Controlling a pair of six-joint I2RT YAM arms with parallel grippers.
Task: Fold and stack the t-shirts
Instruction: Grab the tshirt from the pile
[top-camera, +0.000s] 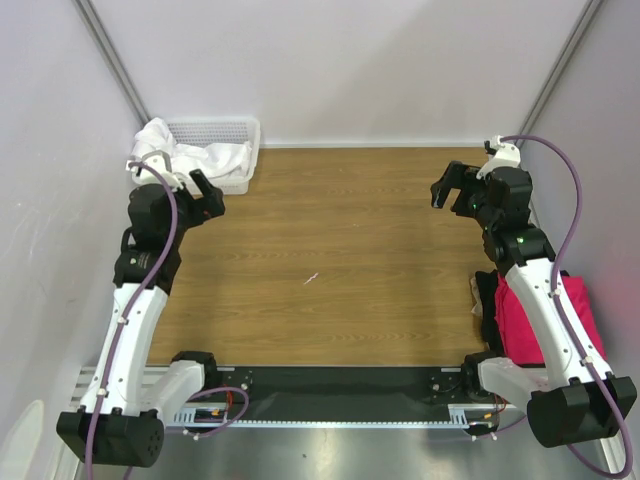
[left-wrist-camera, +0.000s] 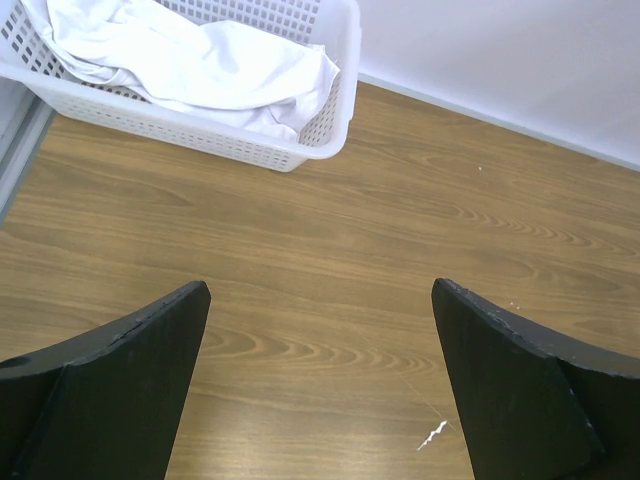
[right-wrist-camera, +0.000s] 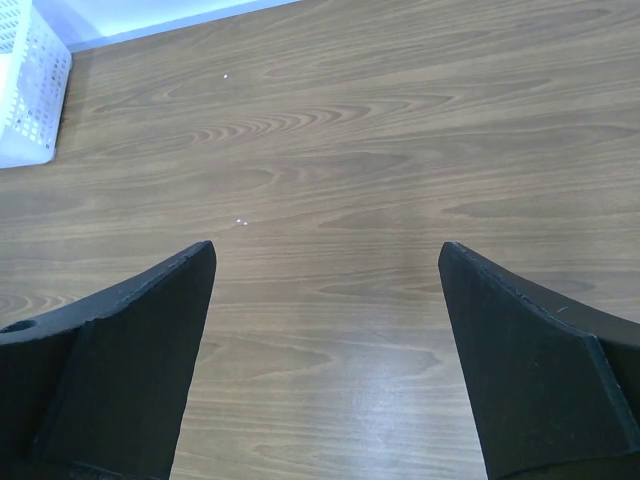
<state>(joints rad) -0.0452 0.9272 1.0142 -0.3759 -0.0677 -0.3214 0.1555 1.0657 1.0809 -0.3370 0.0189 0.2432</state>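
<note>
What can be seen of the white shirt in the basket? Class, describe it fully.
The white shirt is plain, soft-looking cloth, unfolded and crumpled into a loose heap with deep creases. It lies in the white mesh basket at the far left corner of the table, filling much of it and bulging above the rim. No tag or print shows. Only the basket is seen touching it.

The white t-shirt (top-camera: 210, 157) lies crumpled just beyond the left pincer (top-camera: 207, 196) — the magenta-pink t-shirt (top-camera: 517, 322), touching the black t-shirt (top-camera: 487, 300), lies well to the near side of the right pincer (top-camera: 446, 190).
</note>
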